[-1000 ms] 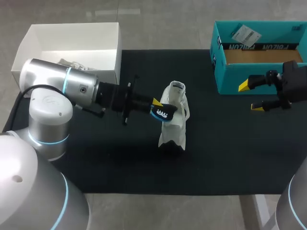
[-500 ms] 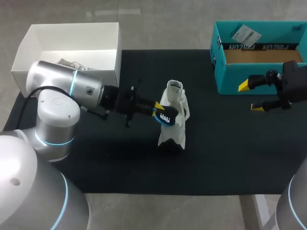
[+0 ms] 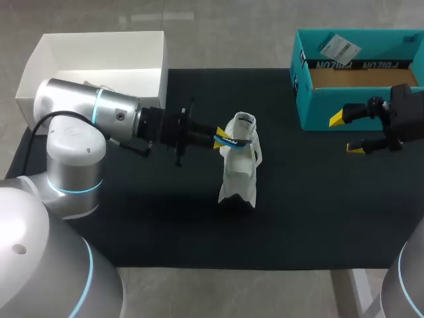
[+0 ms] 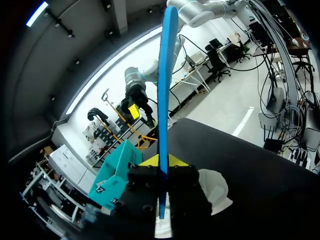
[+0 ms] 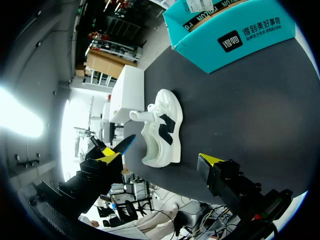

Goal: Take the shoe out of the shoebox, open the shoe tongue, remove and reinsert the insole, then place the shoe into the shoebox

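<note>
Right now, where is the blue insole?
In the head view, the blue insole is clamped in the left gripper near the middle of the black mat, close beside the far end of the white shoe.

shoe [image 4: 216, 194] mostly behind left pincer [image 4: 161, 161], shoebox [image 3: 318, 109] cut off
</note>
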`<state>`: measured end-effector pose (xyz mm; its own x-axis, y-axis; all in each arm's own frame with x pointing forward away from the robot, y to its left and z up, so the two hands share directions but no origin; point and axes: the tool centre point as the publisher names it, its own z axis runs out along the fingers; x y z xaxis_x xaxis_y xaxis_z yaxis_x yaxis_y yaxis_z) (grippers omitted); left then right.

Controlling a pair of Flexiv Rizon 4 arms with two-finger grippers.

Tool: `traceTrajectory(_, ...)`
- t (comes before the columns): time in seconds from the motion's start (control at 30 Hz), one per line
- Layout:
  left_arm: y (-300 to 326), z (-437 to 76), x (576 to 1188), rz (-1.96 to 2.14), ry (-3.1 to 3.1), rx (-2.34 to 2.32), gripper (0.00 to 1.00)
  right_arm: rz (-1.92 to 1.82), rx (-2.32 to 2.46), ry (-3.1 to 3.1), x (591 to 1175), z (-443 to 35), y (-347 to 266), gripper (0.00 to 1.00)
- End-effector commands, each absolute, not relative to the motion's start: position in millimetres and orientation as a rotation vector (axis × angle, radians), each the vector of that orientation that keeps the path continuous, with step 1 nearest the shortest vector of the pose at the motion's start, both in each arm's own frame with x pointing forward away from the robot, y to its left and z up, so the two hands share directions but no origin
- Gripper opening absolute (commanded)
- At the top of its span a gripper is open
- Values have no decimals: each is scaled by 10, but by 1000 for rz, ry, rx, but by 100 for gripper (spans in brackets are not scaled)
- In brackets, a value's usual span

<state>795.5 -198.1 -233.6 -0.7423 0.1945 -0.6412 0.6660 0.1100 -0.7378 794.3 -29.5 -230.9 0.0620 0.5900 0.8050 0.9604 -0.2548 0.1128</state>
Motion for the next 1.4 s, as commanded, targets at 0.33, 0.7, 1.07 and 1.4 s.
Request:
traceTrajectory(0.33, -2226, -2165, 7731, -1762, 1901, 883, 0, -1069, -1894, -1542, 7932, -2307, -285, 100)
traceTrajectory(0.7, -2226, -2165, 7731, -1762, 1901, 883, 0, -1069, -1894, -1542, 7932, -2307, -285, 100)
traceTrajectory(1.07, -2486, -2441, 7598, -1829, 1813, 859, 0, -1069, -1894, -1542, 7932, -2307, -285, 100)
traceTrajectory(1.4, -2615, -2584, 7728, -1865, 1769, 791, 0, -1069, -1894, -1542, 7932, -2307, -285, 100)
